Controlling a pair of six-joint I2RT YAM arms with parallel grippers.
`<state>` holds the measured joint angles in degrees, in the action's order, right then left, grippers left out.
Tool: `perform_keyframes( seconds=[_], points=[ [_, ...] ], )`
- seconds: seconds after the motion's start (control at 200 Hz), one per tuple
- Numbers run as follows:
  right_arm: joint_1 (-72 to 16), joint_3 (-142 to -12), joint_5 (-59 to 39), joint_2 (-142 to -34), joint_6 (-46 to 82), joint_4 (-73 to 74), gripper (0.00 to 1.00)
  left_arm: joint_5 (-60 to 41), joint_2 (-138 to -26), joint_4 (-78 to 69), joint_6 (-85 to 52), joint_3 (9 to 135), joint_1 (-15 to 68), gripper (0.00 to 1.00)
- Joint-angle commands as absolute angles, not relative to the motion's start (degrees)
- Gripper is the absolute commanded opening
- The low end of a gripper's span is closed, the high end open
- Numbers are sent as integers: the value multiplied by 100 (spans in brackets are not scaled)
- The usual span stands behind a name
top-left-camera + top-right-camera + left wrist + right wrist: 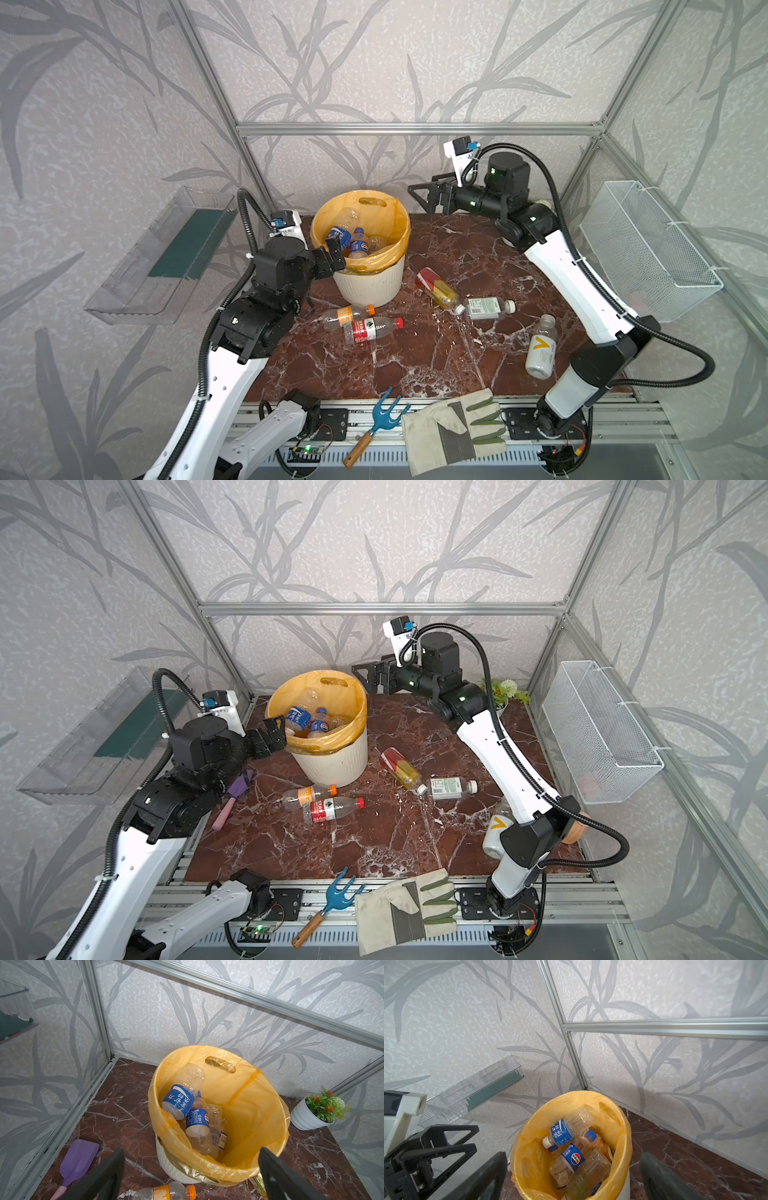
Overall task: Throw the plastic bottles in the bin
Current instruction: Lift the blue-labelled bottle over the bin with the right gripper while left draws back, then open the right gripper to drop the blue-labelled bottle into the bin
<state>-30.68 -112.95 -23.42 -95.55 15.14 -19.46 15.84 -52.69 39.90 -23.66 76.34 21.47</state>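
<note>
Bin (370, 286), far centre: several plastic bottles (178, 1101) inside. Table (415, 353): five more lying near and right of it, undone. Left gripper (333, 253) and right gripper (422, 194): spread wide, empty, at rim.

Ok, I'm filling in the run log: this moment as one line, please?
left gripper: open, empty, by bin rim | right gripper: open, empty, raised near bin | bin: several bottles inside | table: five more lying

Five plastic bottles (374, 329) (348, 314) (436, 287) (486, 308) (540, 353) lay on the worktop (415, 365); at least four more showed inside the one bin (374, 286). There was one glove (453, 428), one blue hand rake (384, 415), one purple spatula (240, 788), one potted plant (307, 1118), one wire basket (648, 249).
</note>
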Motion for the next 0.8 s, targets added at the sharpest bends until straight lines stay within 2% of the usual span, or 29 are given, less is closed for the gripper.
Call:
perform_keyframes(
  seconds=[0.0,0.11,0.18,0.43,0.795],
  points=[
    [-2896,-10917,-2089,-9006,1360,-2025,99,1509,-5170,4177,-2411,7586,2117,99],
    [-2581,-9761,-2128,-8288,1530,-1399,99,1471,-5056,4118,-2348,7485,2117,99],
    [-2399,-9174,-2070,-7891,1467,-1400,99,1344,-4974,3998,-2085,7384,2118,99],
    [-1735,-7269,-2270,-6684,1516,-1238,99,1496,-4717,3851,-2417,6996,2131,99],
    [-1063,-5782,-2470,-5860,1932,-744,99,1514,-4588,3986,-2424,6398,2644,98]
  ],
)
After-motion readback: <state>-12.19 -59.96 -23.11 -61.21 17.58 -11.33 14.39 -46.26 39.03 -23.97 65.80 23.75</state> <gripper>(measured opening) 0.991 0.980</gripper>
